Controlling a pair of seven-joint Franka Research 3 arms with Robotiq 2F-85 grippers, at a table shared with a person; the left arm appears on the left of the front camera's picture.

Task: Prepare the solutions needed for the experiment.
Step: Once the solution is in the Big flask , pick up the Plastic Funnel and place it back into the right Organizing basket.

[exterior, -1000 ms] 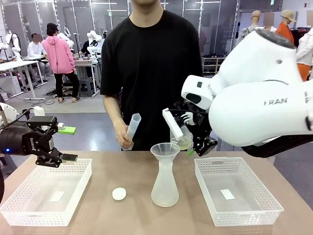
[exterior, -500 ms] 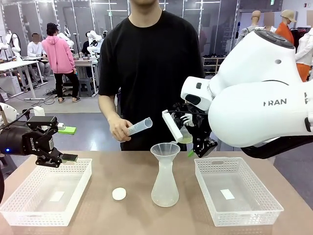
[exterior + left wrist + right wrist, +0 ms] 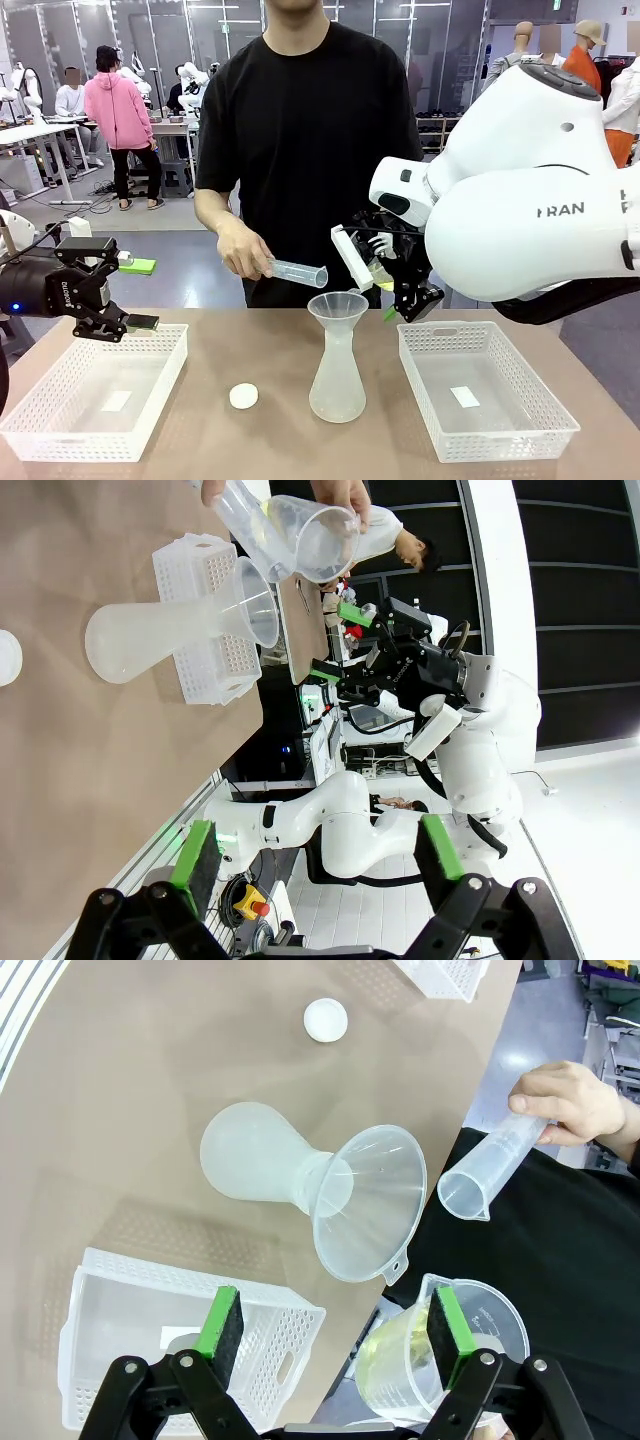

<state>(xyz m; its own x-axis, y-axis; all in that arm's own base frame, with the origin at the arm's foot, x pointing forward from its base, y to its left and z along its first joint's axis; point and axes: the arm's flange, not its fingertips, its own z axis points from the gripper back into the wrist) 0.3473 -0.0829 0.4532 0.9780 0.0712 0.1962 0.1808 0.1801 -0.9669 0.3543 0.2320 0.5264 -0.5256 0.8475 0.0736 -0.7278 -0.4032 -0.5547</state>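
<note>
The right gripper (image 3: 335,1328) has its green pads spread wide. A clear beaker (image 3: 490,1335) lies tilted against one pad while the other pad touches nothing, and whether the fingers actually clamp it cannot be told. The solutions (image 3: 395,1360), a pale yellow-green pool, sit in the low side of that beaker. The beaker is just right of the funnel (image 3: 338,305) standing in the conical flask (image 3: 337,385), about level with the funnel's rim. The right arm is folded high, its wrist turned down toward the flask. The left gripper (image 3: 318,848) has its fingers wide apart with nothing between them. It hovers well left of the flask over a white basket (image 3: 60,400), its arm low and level. A person's hand (image 3: 240,250) tips a graduated cylinder (image 3: 298,270), its mouth just above the funnel. A white stopper (image 3: 243,396) lies just left of the flask.
</note>
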